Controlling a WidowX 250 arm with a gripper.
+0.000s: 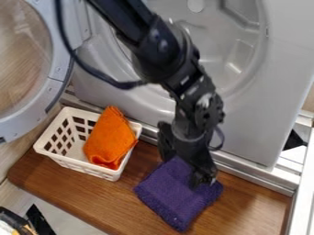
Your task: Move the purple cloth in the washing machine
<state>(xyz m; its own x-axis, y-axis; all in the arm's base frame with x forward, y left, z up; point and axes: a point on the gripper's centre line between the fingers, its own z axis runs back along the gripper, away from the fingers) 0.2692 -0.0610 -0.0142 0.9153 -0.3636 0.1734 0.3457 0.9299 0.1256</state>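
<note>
If we lift the purple cloth [176,198] by a shallow pinch, we risk dropping it; our end effector [182,166] seems wide.

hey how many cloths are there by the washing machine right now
2: an orange one in the white basket, and a purple one on the wooden surface, partly covered by the gripper. Another could be hidden beneath either.

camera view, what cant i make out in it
All in the camera view:
- part of the purple cloth: covered by the robot arm
- part of the washing machine opening: behind the arm
- the round door's far side: cut off by the left edge
</note>
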